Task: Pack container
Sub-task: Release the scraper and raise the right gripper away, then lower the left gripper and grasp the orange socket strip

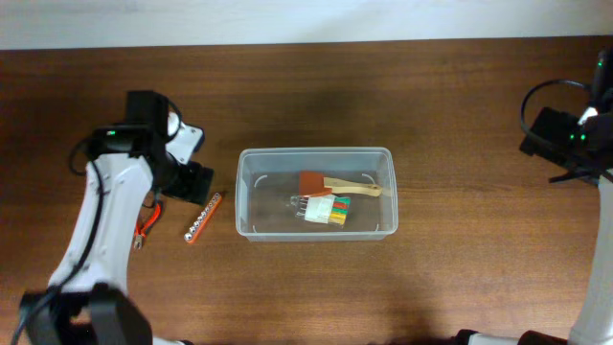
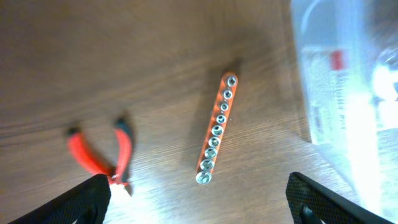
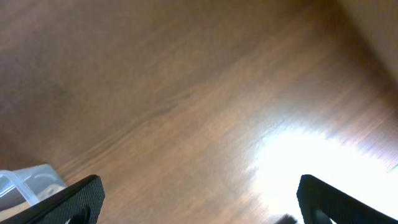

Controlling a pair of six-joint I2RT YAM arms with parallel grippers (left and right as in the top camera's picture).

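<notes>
Clear container (image 1: 314, 150) sits mid-table. At its eight o'clock lies an orange socket strip (image 2: 216, 129), its long axis running one to seven o'clock, under the left gripper (image 2: 198, 186), whose fingers are spread wide. The right gripper (image 3: 200, 183), also wide, hangs far off at three o'clock.

- You're looking at a dark brown wooden table (image 1: 460, 287), grain running side to side across the overhead view.
- Along the far edge, you've got a pale strip (image 1: 287, 19); wall or floor, can't tell.
- Right wrist view: a bright glare patch (image 3: 311, 162) washes out the wood.
</notes>
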